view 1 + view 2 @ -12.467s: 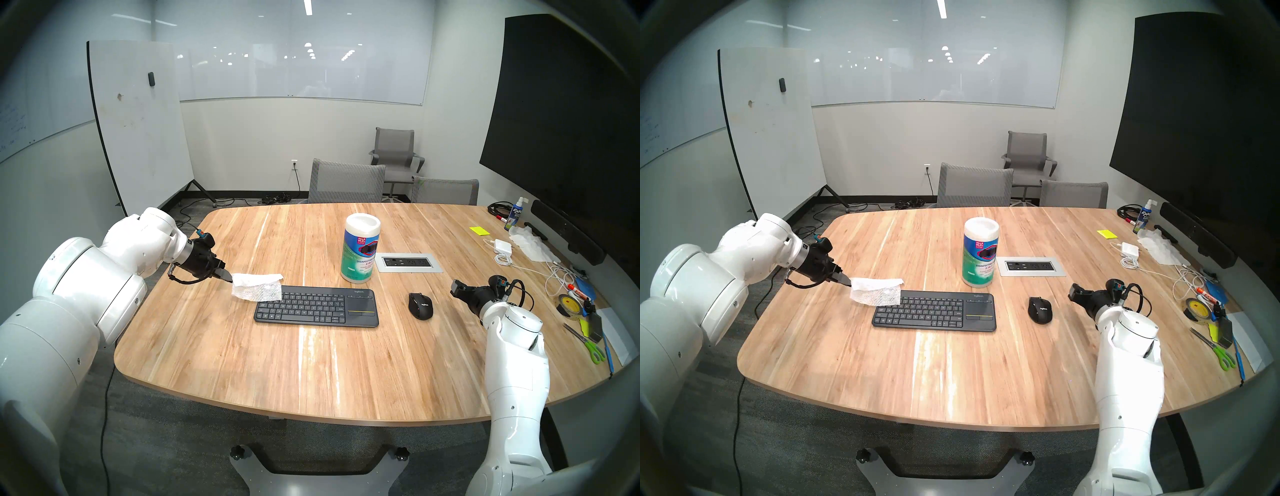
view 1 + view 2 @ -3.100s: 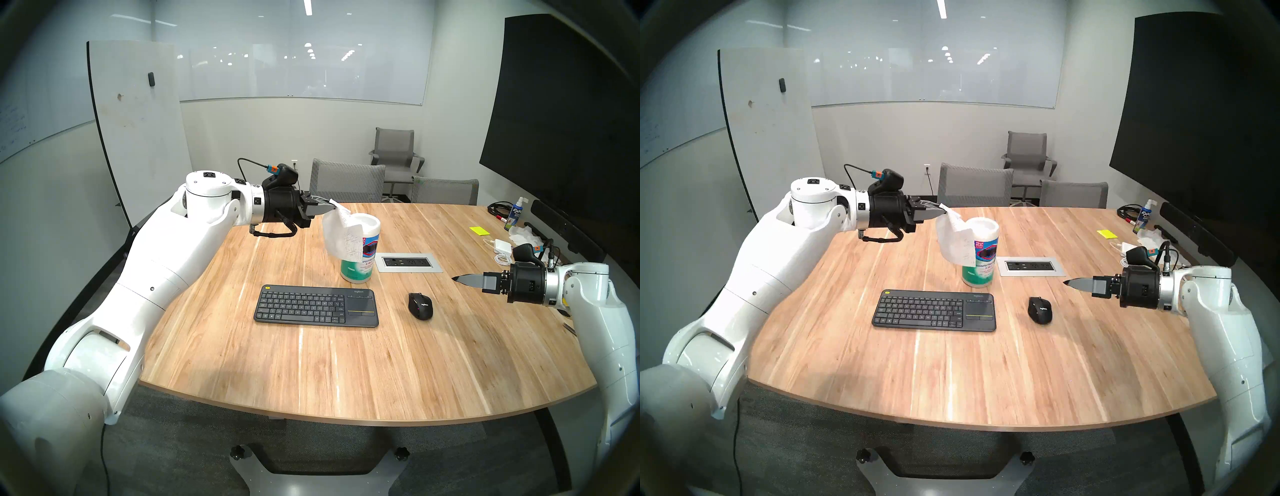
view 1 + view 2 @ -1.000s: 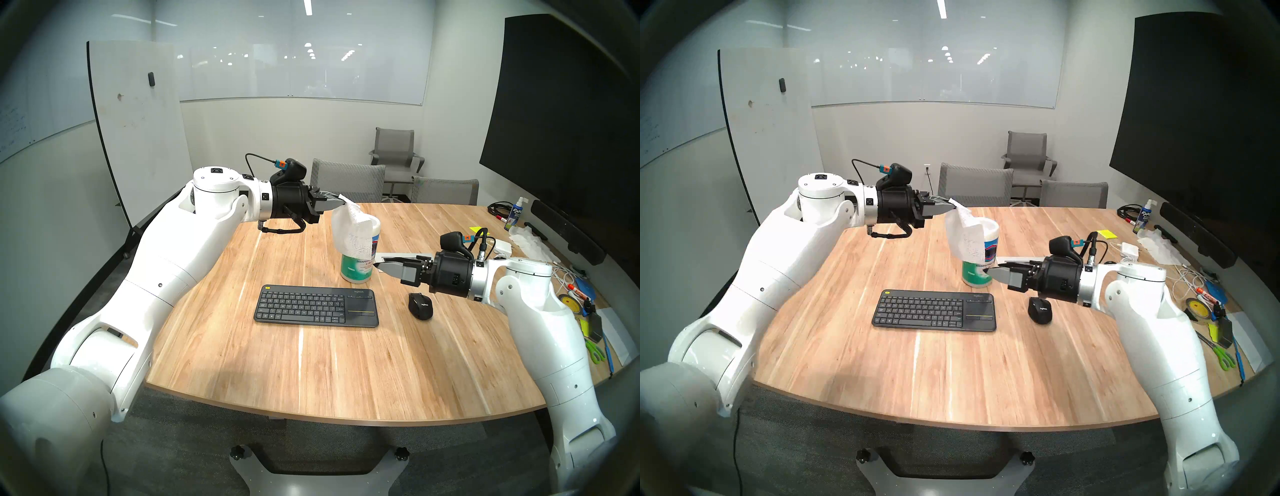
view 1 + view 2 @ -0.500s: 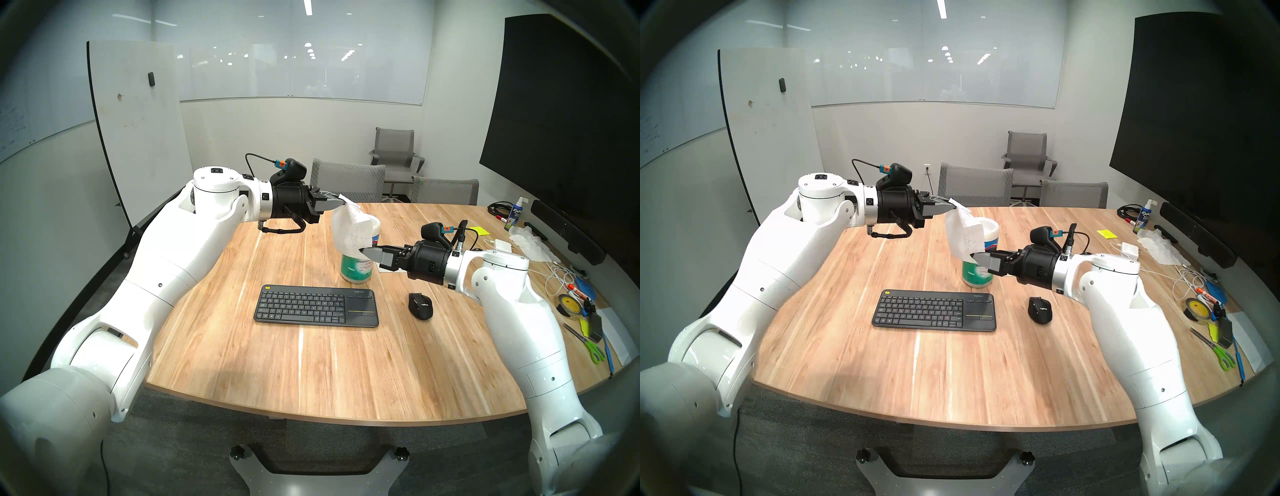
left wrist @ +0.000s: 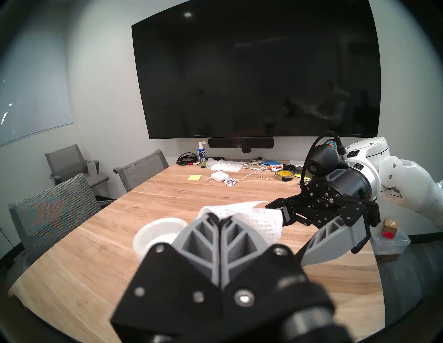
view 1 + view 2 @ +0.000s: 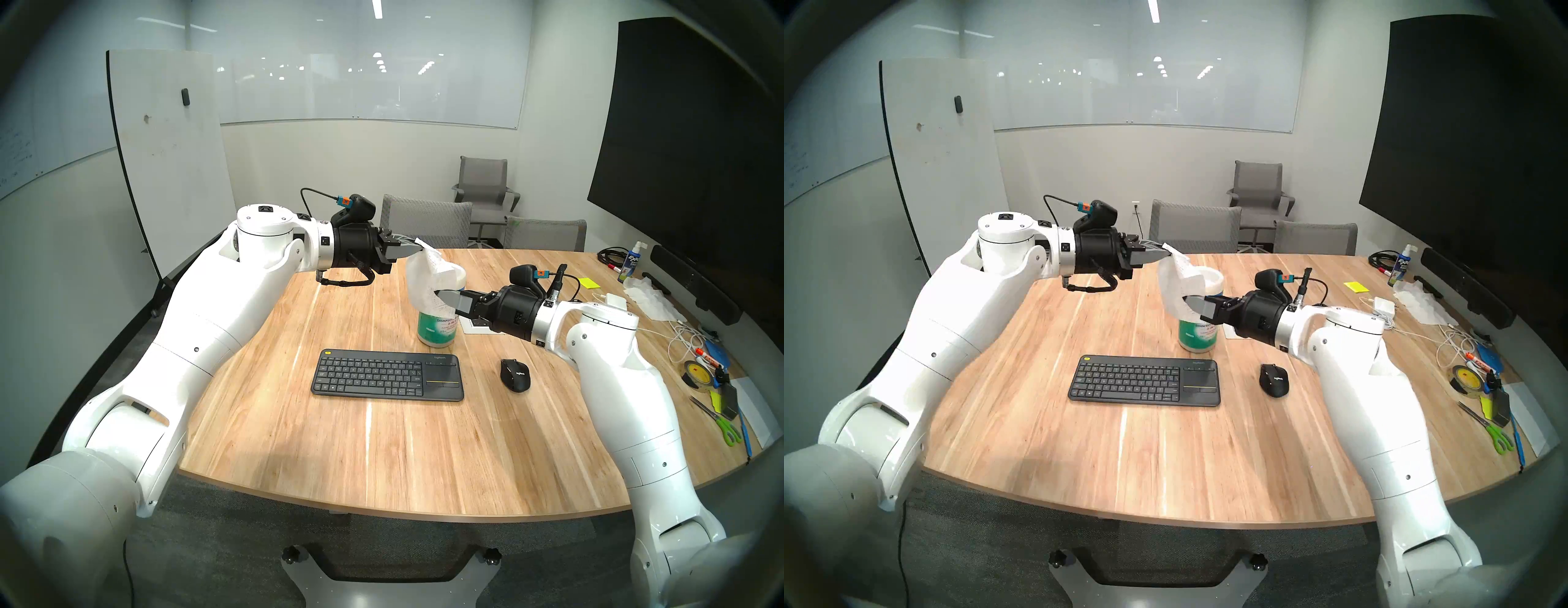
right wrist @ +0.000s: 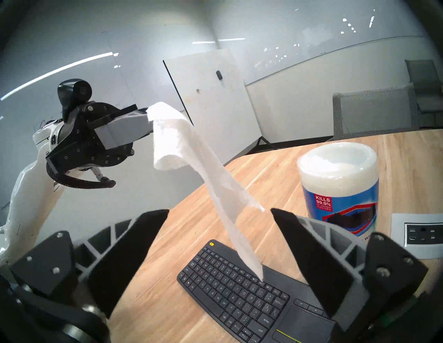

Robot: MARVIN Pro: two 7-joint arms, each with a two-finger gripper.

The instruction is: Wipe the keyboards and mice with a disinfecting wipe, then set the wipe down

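White dotted disinfecting wipe (image 7: 206,172) hangs lengthwise, top corner pinched in the shut left gripper (image 6: 412,251) above the wooden table (image 6: 382,446), its lower half between the 2 spread, empty fingers of the right gripper (image 7: 219,212), which faces it.

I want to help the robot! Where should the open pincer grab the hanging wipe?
Grab the wipe's loose lower end, coming in level from the robot's right. The left pincer pinches the top corner, so the sheet dangles between the right pincer's open fingers.
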